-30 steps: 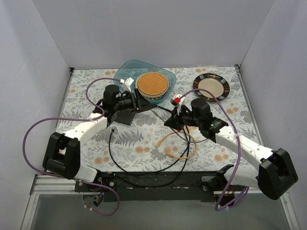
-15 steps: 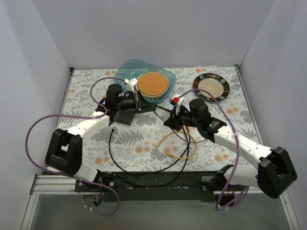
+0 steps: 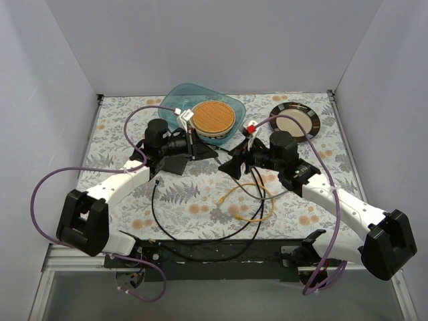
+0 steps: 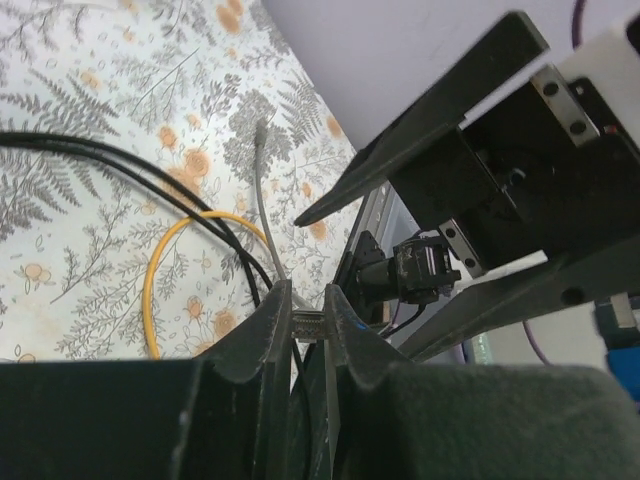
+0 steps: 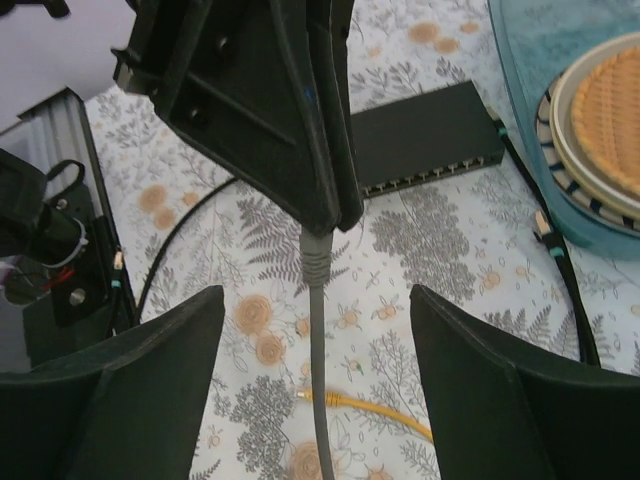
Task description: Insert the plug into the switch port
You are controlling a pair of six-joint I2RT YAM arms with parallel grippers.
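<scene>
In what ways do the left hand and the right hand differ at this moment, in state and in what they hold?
The left hand is shut, while the right hand stands wide open. The left hand pinches the grey cable; the right hand holds nothing, and that cable runs between its fingers without touching them. Both are black and face each other, close together.
</scene>
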